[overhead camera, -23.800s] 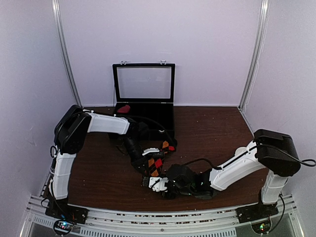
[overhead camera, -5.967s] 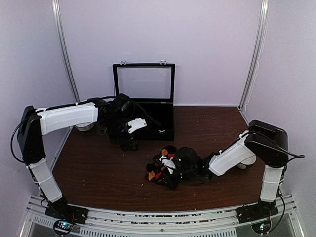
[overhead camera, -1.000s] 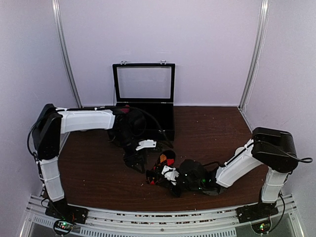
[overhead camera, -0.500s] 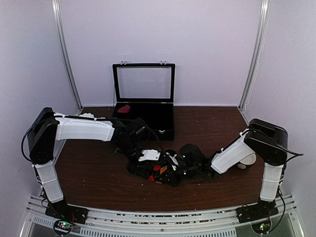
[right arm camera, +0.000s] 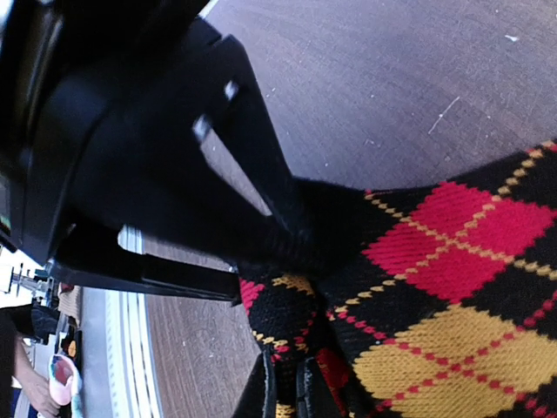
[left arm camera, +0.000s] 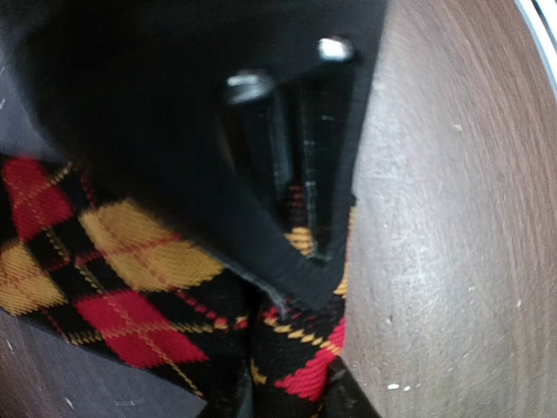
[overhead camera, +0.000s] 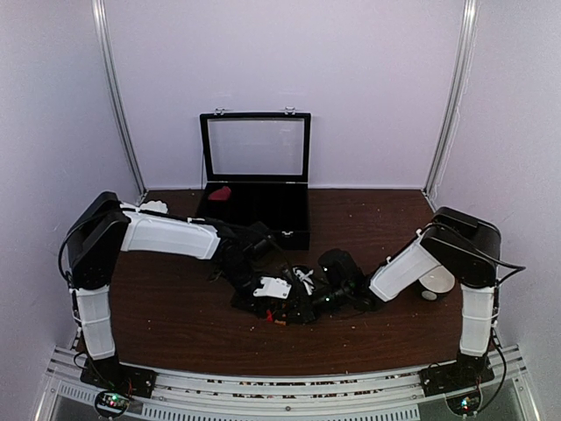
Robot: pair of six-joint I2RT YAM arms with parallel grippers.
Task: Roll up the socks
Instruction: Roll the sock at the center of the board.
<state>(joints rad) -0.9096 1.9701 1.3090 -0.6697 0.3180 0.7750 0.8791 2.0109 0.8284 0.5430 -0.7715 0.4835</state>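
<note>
The black argyle sock [overhead camera: 277, 314] with red and orange diamonds is bunched on the table between my two grippers. My left gripper [overhead camera: 273, 300] is shut on a fold of it; the left wrist view shows the sock [left arm camera: 130, 261] pinched between the left gripper's [left arm camera: 291, 392] jaws. My right gripper [overhead camera: 302, 296] faces it from the right, shut on another fold of the sock [right arm camera: 452, 261], as the right wrist view of that gripper [right arm camera: 287, 387] shows. The two grippers almost touch. The pink striped sock does not clearly show.
An open black case [overhead camera: 294, 215] with a raised clear lid stands at the back centre, with a small red bundle [overhead camera: 219, 192] in its left part. A white round object [overhead camera: 436, 282] sits by the right arm. Side rails frame the table.
My left gripper has moved right and forward to meet the right gripper and has closed on the sock. The sock is now lower and more hidden between the two grippers.
</note>
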